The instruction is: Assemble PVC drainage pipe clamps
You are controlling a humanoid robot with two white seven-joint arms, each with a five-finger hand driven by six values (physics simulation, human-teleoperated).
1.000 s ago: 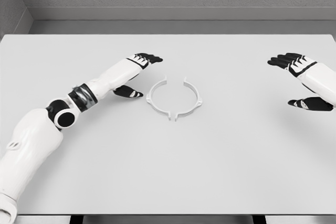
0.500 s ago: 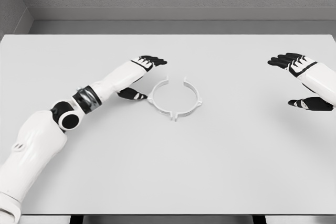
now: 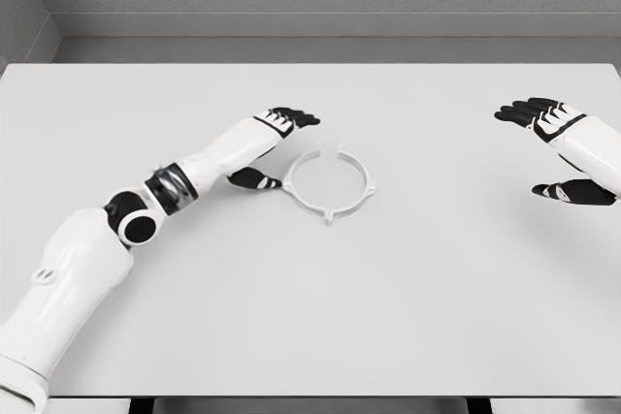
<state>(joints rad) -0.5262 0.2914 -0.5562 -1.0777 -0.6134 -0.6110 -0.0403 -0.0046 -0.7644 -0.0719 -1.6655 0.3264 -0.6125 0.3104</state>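
Now I see the clamp ring [image 3: 329, 184] lying mid-worktop [image 3: 408, 288], nearly closed, a gap left at its top. My left hand [image 3: 275, 149] brackets its left edge, fingers spread; right hand [image 3: 555, 150] idles open, well apart.

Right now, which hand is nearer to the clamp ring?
Left. The left hand is right beside the clamp ring, at its left edge, fingers spread around that side. The right hand is open, far off at the table's right edge.
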